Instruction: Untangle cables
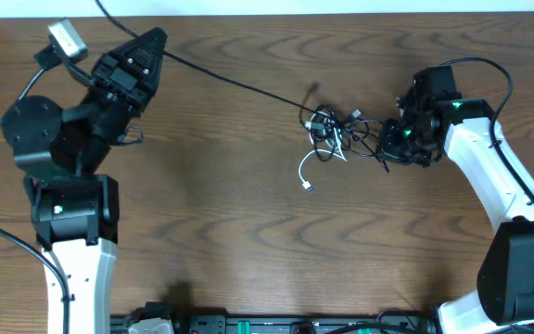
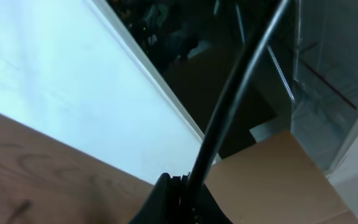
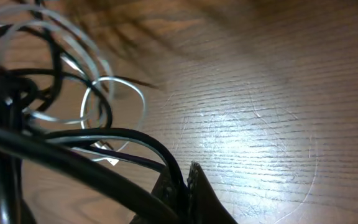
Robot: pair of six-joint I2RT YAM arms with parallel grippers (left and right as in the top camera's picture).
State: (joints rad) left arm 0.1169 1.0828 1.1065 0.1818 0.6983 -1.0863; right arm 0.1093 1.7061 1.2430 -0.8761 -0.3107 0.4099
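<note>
cables (image 1: 339, 130) tangled; right tool (image 3: 183, 180) pinching black strand.

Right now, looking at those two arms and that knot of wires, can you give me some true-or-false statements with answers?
1. The cable tangle lies beside the right gripper. True; the gripper pinches a black strand of it.
2. One strand is a white cable. True.
3. The left gripper hovers over the tangle. False: it is far off near the table's far edge, shut on a long black cable.
4. The table is glass. False: it is wood-grained.
</note>
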